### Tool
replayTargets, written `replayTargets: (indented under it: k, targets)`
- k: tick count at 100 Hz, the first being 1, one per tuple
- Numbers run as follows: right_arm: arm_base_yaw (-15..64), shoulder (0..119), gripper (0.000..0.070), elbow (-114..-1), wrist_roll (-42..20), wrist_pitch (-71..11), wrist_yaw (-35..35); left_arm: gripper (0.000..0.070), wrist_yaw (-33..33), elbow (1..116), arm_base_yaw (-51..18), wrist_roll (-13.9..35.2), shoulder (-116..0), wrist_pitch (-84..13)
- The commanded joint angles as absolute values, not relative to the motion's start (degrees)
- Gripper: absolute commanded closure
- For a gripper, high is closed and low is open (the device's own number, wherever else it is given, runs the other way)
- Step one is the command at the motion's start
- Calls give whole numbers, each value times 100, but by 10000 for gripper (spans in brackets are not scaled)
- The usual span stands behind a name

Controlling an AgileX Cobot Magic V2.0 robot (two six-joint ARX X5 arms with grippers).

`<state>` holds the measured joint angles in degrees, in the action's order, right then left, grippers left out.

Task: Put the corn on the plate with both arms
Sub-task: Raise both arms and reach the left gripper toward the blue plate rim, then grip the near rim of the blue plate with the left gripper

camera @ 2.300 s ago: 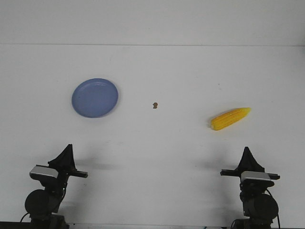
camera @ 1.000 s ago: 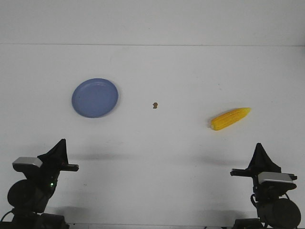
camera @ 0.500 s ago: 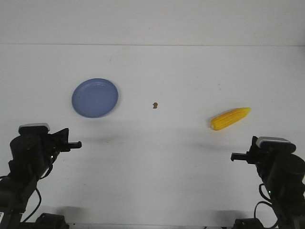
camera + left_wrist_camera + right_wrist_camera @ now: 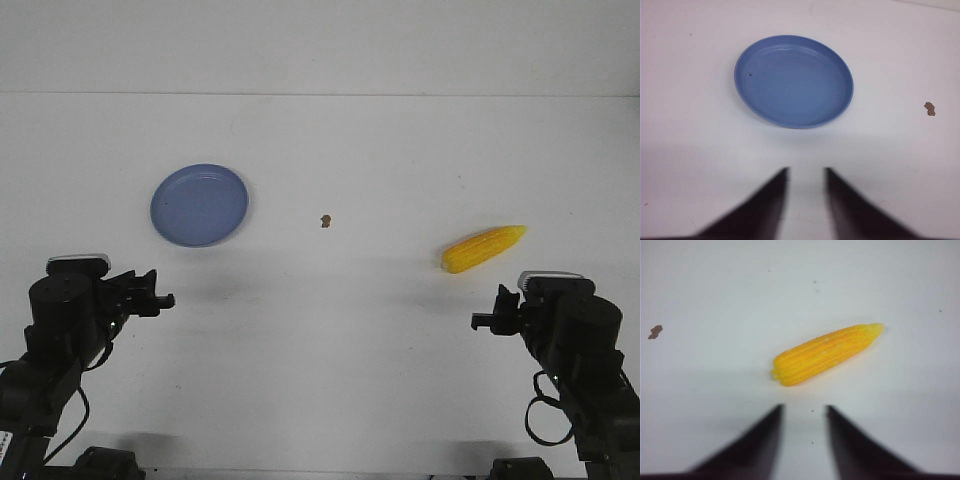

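Corn (image 4: pixel 484 248) on table, untouched; plate (image 4: pixel 199 205) bare — left hand (image 4: pixel 805 176), right hand (image 4: pixel 803 413) both parted, holding nothing.

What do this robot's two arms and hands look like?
Both arms are matte black with rounded joint housings, and each carries a small grey-silver camera block on top. Thin black cables loop beside them. The left hand and right hand each end in two dark fingers tapering to points.

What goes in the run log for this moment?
corn: on table, untouched | plate: empty | left gripper: open | right gripper: open
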<state>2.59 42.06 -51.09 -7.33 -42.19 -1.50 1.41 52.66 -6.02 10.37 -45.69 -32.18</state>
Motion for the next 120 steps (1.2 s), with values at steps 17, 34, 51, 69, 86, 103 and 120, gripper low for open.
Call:
replayTargets:
  k: [17, 34, 51, 69, 86, 103, 120]
  targets:
    - [266, 4200, 161, -5223, -746, -4213, -154, 106, 148, 5378, -607, 1017, -4591, -3188]
    - [266, 4204, 161, -5223, -749, -4211, -154, 110, 148, 5387, -565, 1249, -4976, -2950]
    - [266, 4206, 161, -5223, -749, -4211, -152, 111, 154, 5704, -198, 1590, -6329, -2624]
    - [266, 4206, 161, -5221, -746, -4213, -154, 110, 156, 6578, 176, 1702, -8079, -2561]
    - [266, 4206, 161, -5223, -746, -4224, -154, 110, 154, 7489, 336, 1693, -9330, -2565]
    - [266, 4204, 161, -5223, -749, -4250, -154, 110, 148, 8106, 386, 1673, -10197, -2574]
    - [266, 4204, 161, -5221, -749, -4268, -156, 109, 145, 8348, 412, 1675, -10783, -2600]
